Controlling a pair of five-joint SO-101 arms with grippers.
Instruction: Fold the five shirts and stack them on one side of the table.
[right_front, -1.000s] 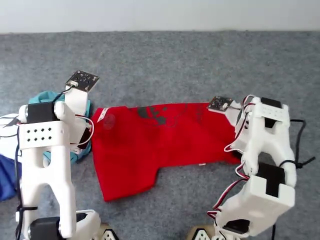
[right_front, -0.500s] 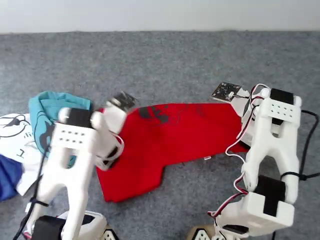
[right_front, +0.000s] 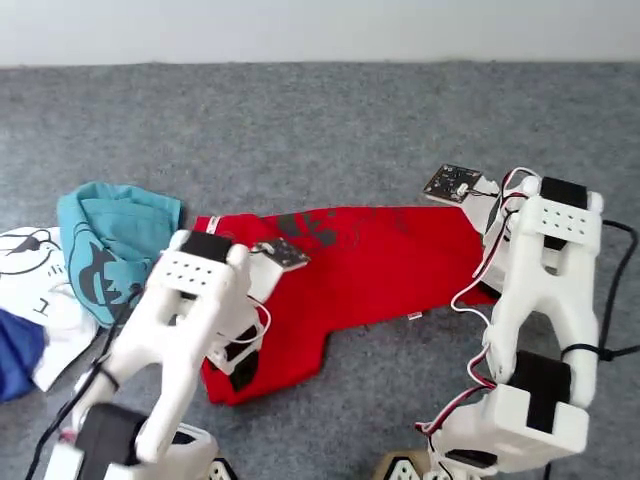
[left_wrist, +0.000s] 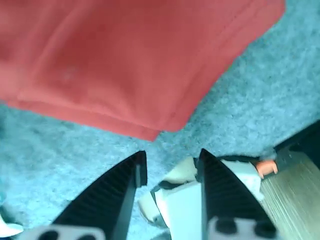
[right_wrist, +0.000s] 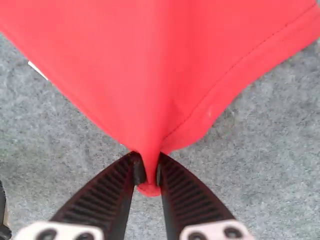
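Folding the red shirt (right_front: 360, 260) in the middle of the worktop (right_front: 350, 130) looks like the step in hand: the right fingers (right_wrist: 112, 195) clamp its right corner, and the left fingers (left_wrist: 107, 192) hang apart over its near-left corner. Next, they likely must close on it.

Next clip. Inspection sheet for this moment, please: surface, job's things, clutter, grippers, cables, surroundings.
Surface: grey carpet-like table cover, no damage seen.
Job's things: red cotton shirt mid-table, folded in half lengthwise; crumpled teal shirt, white printed shirt and blue cloth heaped at the left side.
Clutter: nothing seen.
Grippers: left gripper open over the carpet beside the red shirt's hem; right gripper shut on a corner of the red shirt.
Cables: red and white wires and a black cable on the right arm.
Surroundings: pale wall behind the table.
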